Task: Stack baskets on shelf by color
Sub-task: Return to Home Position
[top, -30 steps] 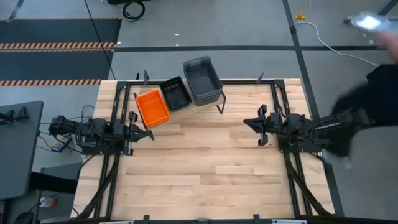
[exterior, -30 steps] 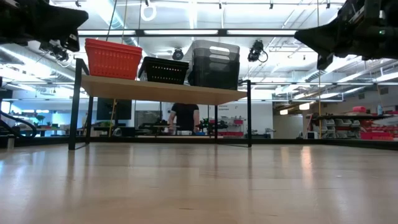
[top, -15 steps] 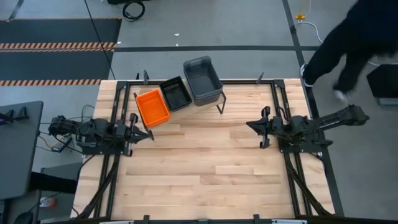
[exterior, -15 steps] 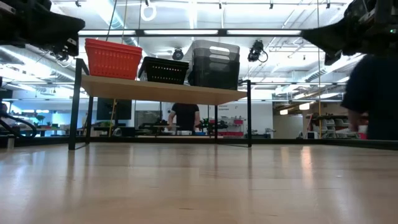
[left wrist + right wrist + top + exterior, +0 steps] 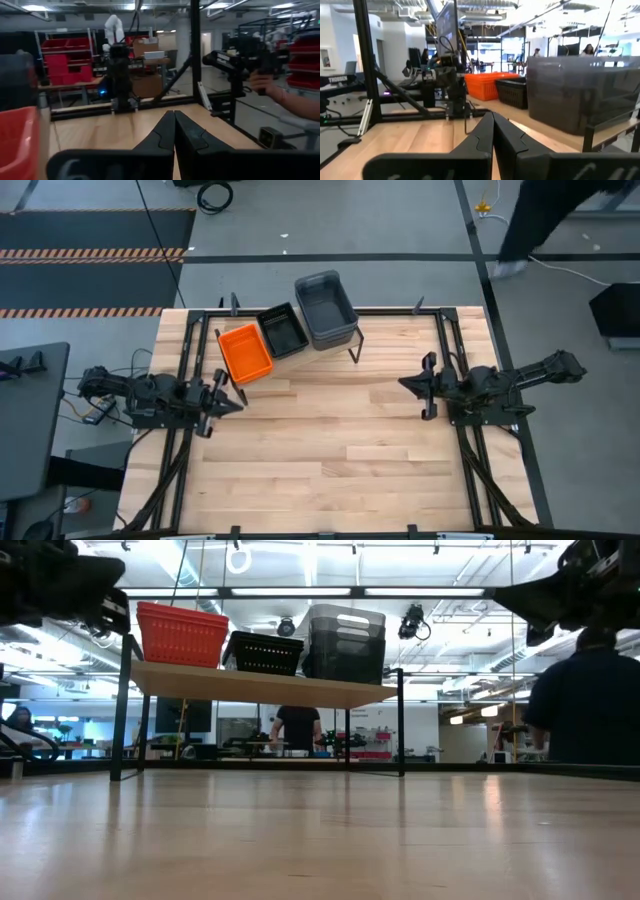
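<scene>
The shelf (image 5: 260,686) stands on thin black legs at the table's far side, left of the middle. On its board rest three stacks of baskets in a row: orange (image 5: 245,352) (image 5: 181,633), black mesh (image 5: 283,330) (image 5: 266,652), and grey (image 5: 325,308) (image 5: 346,643). My left gripper (image 5: 238,402) (image 5: 174,113) hovers shut near the table's left edge, just in front of the orange baskets. My right gripper (image 5: 402,385) (image 5: 493,114) hovers shut toward the table's right side, pointing inward. Neither holds anything.
Black frame rails (image 5: 190,360) run along both sides of the slatted tabletop (image 5: 320,450). A person (image 5: 550,220) walks on the floor beyond the far right corner and shows at the right in the low view (image 5: 585,705). A hand (image 5: 267,85) shows past the right arm.
The person beyond the table's right edge has walked from beside the right arm toward the far side of the room. Both grippers have stayed shut and about where they were; the baskets have not moved.
</scene>
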{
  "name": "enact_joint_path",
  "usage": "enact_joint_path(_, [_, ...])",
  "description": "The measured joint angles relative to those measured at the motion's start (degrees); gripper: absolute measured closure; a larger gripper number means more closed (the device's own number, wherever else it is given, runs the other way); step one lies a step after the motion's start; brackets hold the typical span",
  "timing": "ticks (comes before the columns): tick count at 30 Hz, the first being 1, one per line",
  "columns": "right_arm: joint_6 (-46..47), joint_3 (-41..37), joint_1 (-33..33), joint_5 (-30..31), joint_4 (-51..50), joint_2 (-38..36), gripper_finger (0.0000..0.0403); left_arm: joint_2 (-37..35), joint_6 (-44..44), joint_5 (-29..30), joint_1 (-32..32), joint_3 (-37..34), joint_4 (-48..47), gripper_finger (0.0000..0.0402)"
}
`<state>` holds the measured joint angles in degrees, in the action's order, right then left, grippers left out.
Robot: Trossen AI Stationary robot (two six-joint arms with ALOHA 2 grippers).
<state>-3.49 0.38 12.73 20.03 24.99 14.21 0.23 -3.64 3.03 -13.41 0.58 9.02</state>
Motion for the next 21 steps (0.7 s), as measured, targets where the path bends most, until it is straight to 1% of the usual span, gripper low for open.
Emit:
enact_joint_path(3, [0.70, 0.00, 0.00, -0.02, -1.28, 0.01, 0.0391, 0.00, -0.02, -0.87, 0.00, 0.00, -0.29, 0.0395])
enact_joint_path(11, [0.00, 0.00, -0.02, -0.14, -0.21, 0.01, 0.0391, 0.06, -1.86, -0.76, 0.00, -0.02, -2.23, 0.0391])
enact_joint_path(17, [-0.17, 0.00, -0.02, -0.15, -1.62, 0.01, 0.0391, 0.09, -1.99, -0.47, 0.00, -0.02, -2.73, 0.0392])
enact_joint_path(21, [-1.68, 0.00, -0.02, -0.80, -5.34, 0.01, 0.0390, 0.02, -2.83, 2.21, 0.00, -0.02, -4.57, 0.0388])
